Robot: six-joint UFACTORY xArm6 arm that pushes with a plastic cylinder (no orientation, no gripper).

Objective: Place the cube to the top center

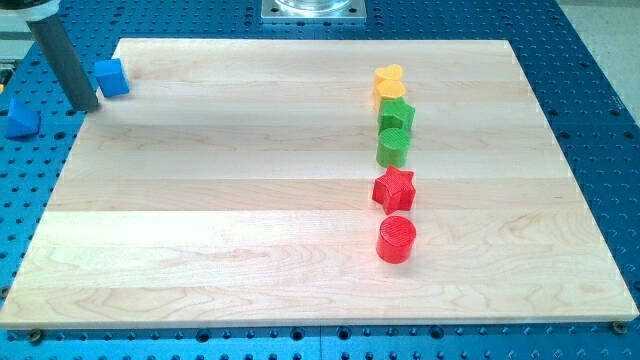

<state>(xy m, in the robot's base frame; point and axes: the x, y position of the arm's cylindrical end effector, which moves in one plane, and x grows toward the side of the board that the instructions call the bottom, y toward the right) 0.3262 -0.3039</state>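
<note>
Right at the end of the dark rod you see my tip [90,106], resting at the view's left edge of the table [230,200], close to its top-left corner. No claw shows in this view, only the straight rod, so you cannot tell any claw state, wide or narrow.

Just to the view's right of the rod, and a little toward the view's top from my tip, sits the blue cube [112,77]. It lies on the table near the top-left corner, well apart from the top centre. You cannot tell whether the rod touches it; the gap, if any, is very thin.

Further to the view's left, off the wood and on the blue perforated base [590,60], lies a second blue block [22,118], its shape unclear.

Across the table, right of centre, six blocks stand in a column running from the view's top to its bottom: a yellow heart [389,80], a second yellow block, then a green block that looks like a star [396,114], a green cylinder [393,146], a red star [393,188] and a red cylinder [396,240]. The upper three sit touching or nearly so.

At the view's top centre, beyond the wood, a metal plate [313,10] shows.
</note>
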